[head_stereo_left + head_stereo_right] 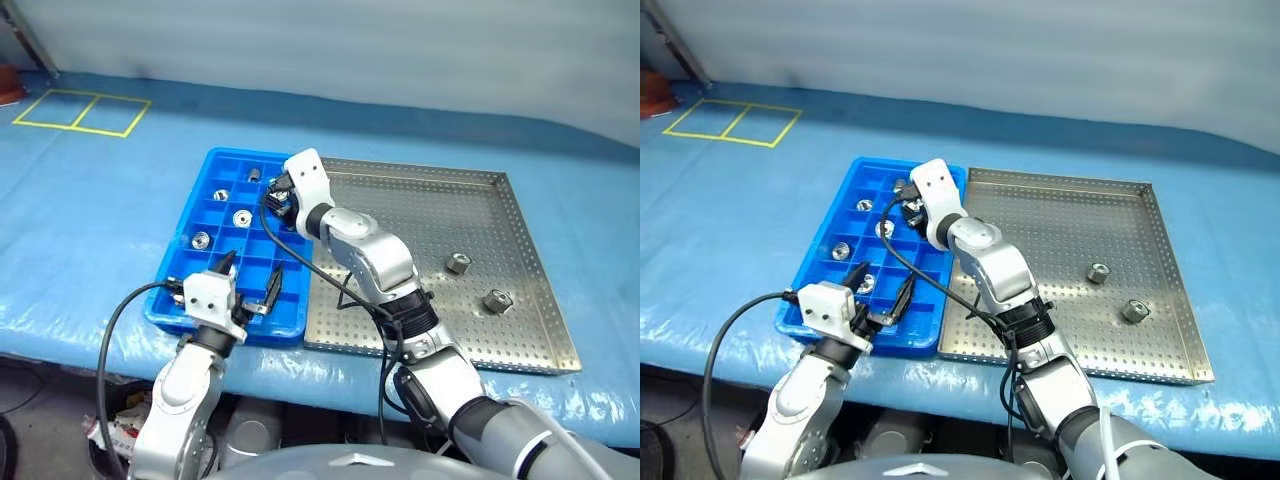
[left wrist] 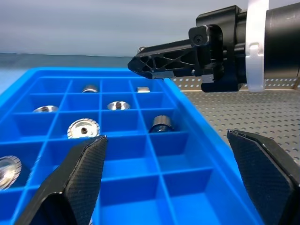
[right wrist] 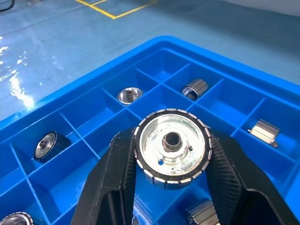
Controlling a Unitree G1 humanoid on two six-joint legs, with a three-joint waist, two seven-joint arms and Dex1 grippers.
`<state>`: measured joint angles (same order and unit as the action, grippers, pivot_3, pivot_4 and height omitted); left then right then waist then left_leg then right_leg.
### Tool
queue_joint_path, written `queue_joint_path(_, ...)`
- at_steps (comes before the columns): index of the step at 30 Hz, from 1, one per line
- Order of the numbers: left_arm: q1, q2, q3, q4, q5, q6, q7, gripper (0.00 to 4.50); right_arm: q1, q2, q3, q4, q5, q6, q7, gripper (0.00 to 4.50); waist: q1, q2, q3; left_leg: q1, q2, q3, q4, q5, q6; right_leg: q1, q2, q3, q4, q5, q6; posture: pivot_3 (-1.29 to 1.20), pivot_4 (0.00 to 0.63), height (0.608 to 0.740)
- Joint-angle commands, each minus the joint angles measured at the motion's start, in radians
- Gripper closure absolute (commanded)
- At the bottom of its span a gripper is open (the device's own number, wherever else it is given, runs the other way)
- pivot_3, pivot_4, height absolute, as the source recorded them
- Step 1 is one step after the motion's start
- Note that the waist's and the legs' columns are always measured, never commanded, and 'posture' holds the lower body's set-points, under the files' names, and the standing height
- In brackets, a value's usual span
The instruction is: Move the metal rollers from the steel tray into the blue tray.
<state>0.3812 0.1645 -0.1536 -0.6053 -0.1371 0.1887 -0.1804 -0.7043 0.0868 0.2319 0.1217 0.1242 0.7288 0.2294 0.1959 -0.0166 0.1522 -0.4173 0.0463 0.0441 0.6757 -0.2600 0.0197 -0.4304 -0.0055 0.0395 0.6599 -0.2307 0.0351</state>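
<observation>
Rollers (image 1: pixel 242 217) in blue tray (image 1: pixel 190 318) (two in steel tray (image 1: pixel 520 215)).

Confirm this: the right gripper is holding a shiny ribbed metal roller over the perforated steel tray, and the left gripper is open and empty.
One thing is wrong. The right gripper holds the shiny ribbed metal roller over the bright blue compartmented plastic tray, not the perforated steel tray; the right wrist view shows it. The left gripper is indeed open and empty.

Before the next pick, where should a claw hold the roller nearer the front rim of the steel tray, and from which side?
Grip that roller across its round outer wall, from above. It sits alone on the steel tray, the other roller apart from it, so both sides look free.
</observation>
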Motion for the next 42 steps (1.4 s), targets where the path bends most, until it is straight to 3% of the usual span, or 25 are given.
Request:
queue_joint_path(1, 0.017, -0.011, 0.007, -0.068, -0.011, -0.028, 0.005, 0.0, 0.021, -0.006, 0.015, -0.038, 0.002, -0.009, 0.028, 2.79, 0.018, 0.0, 0.0, 0.0, 0.0, 0.0, 0.0, 0.0, 0.0, 0.0, 0.0, -0.001, 0.0, 0.0, 0.0, 0.55, 0.15, 0.74)
queue_joint_path(9, 0.036, -0.021, 0.007, -0.071, -0.022, -0.031, -0.003, 0.0, 0.159, -0.044, 0.076, -0.169, 0.016, 0.082, 0.076, 2.79, 0.091, 0.0, 0.0, -0.003, 0.0, 0.001, -0.002, 0.0, -0.001, -0.003, -0.002, -0.004, 0.0, -0.001, 0.001, 0.55, 0.15, 0.74)
queue_joint_path(15, 0.039, -0.015, 0.009, -0.065, -0.032, -0.033, -0.011, 0.0, 0.183, -0.048, 0.088, -0.184, 0.013, 0.091, 0.086, 2.79, 0.145, 0.0, -0.001, -0.013, 0.001, 0.001, -0.001, 0.001, -0.003, -0.013, 0.0, -0.007, 0.001, 0.001, 0.004, 0.53, 0.15, 0.74)
queue_joint_path(23, 0.023, 0.0, 0.012, -0.025, -0.054, -0.05, -0.054, 0.0, 0.184, -0.03, 0.031, -0.211, 0.026, 0.089, 0.061, 0.12, 0.172, 0.0, -0.001, -0.014, 0.001, 0.001, -0.001, 0.001, -0.003, -0.013, 0.0, -0.009, 0.001, 0.001, 0.004, 0.5, 0.15, 0.74)
queue_joint_path(24, 0.02, 0.001, 0.013, -0.02, -0.056, -0.053, -0.06, 0.0, 0.184, -0.031, 0.025, -0.215, 0.026, 0.09, 0.058, 0.06, 0.173, 0.0, -0.001, -0.014, 0.001, 0.001, -0.001, 0.001, -0.003, -0.013, 0.0, -0.009, 0.001, 0.001, 0.004, 0.47, 0.15, 0.74)
queue_joint_path(35, -0.015, 0.007, 0.026, 0.042, -0.078, -0.074, -0.116, 0.0, 0.207, -0.047, -0.047, -0.29, 0.039, 0.106, 0.028, 0.06, 0.155, 0.0, -0.001, -0.014, 0.001, 0.001, -0.001, 0.001, -0.004, -0.013, 0.0, -0.011, 0.001, 0.001, 0.004, 0.42, 0.15, 0.74)
queue_joint_path(38, -0.02, 0.008, 0.03, 0.052, -0.08, -0.078, -0.124, 0.0, 0.216, -0.043, -0.033, -0.32, 0.06, 0.105, 0.055, 0.61, 0.147, 0.0, -0.001, -0.014, 0.001, 0.0, -0.001, 0.001, -0.004, -0.013, 0.0, -0.011, 0.001, 0.001, 0.004, 0.42, 0.15, 0.74)
queue_joint_path(42, -0.021, 0.008, 0.034, 0.059, -0.08, -0.082, -0.128, 0.0, 0.21, -0.034, -0.012, -0.332, 0.069, 0.104, 0.059, 1.91, 0.139, 0.0, -0.001, -0.014, 0.001, 0.0, -0.001, 0.001, -0.004, -0.012, 0.0, -0.011, 0.001, 0.001, 0.004, 0.43, 0.15, 0.74)
